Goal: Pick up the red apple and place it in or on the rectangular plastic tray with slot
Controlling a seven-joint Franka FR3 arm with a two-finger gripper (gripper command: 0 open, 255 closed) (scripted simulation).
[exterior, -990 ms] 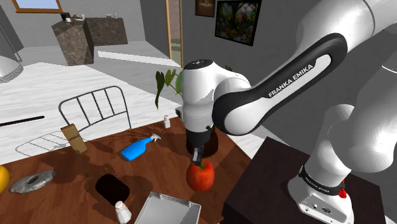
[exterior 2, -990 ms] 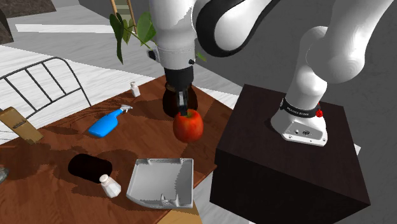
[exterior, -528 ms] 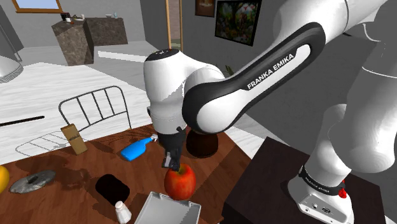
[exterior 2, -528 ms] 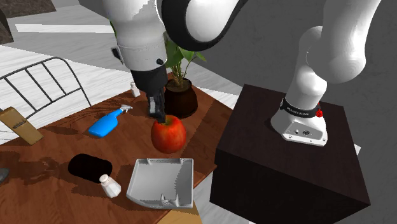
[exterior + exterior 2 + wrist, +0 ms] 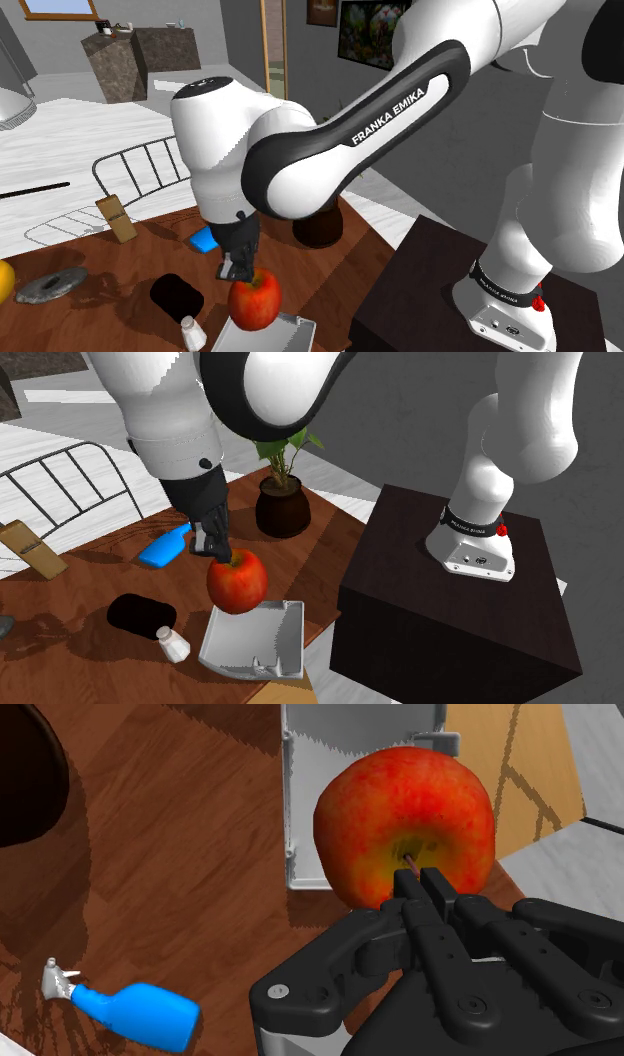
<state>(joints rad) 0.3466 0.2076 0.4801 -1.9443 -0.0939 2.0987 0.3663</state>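
A red apple (image 5: 254,301) (image 5: 237,581) (image 5: 404,824) hangs in the air, held by its stem in my shut black gripper (image 5: 241,271) (image 5: 218,551) (image 5: 419,880). The apple hovers above the far edge of a grey rectangular tray (image 5: 292,335) (image 5: 268,642) (image 5: 301,814) that lies on the brown wooden table (image 5: 120,265) (image 5: 90,592). In the wrist view the fingers meet on the stem and the tray shows beyond the apple.
A blue spray bottle (image 5: 205,240) (image 5: 163,546) (image 5: 125,1010), a black cylinder (image 5: 177,297) (image 5: 141,614), a white shaker (image 5: 192,332) (image 5: 173,644) and a potted plant (image 5: 282,497) stand on the table. A wire rack (image 5: 150,170) and the dark stand (image 5: 460,612) flank it.
My arm has carried the apple toward the tray, from beside the plant pot to above the tray's edge. The grip on the stem is unchanged.
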